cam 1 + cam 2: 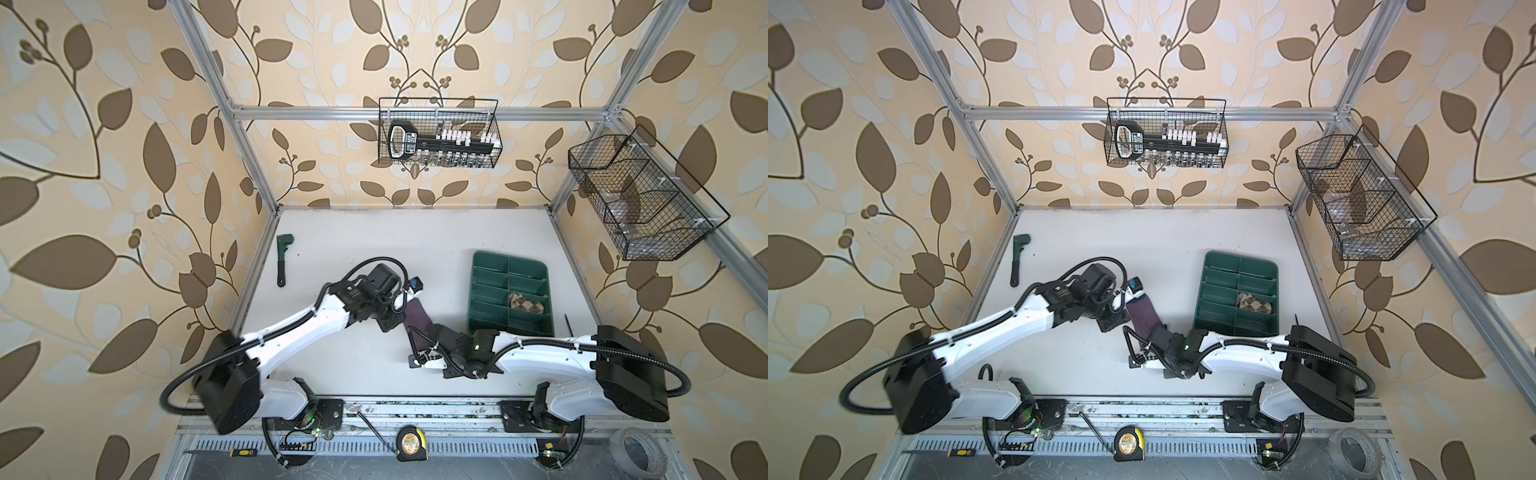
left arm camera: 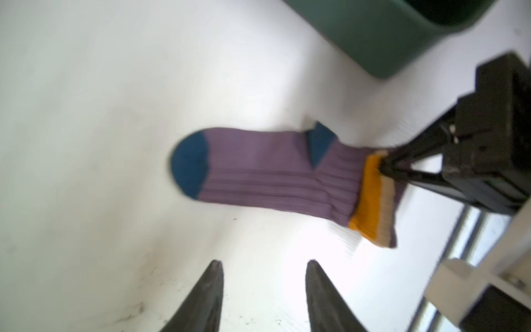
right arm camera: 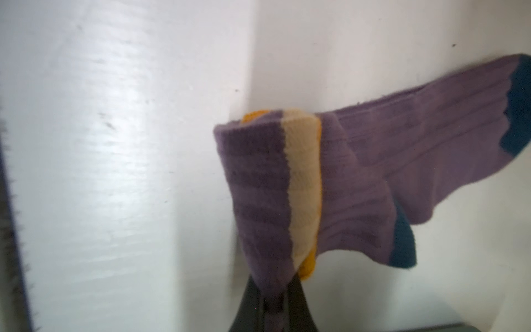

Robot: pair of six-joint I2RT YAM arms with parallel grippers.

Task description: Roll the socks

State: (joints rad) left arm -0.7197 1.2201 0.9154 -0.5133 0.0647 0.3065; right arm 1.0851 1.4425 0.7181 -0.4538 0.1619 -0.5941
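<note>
I have one sock [image 1: 417,320] in the middle of the table [image 1: 374,241], the tray [image 1: 490,266] just right of it with the other sock [image 1: 525,306] in a right-hand compartment, a wrench [image 1: 283,257] far left, and a screwdriver [image 1: 243,452], tape measure [image 1: 411,444] and tape roll [image 1: 638,455] along the near edge, left to right.

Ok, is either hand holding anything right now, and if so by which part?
The right hand grips the purple sock by its cuff edge, beside the yellow band. The left hand is open, holding nothing.
</note>
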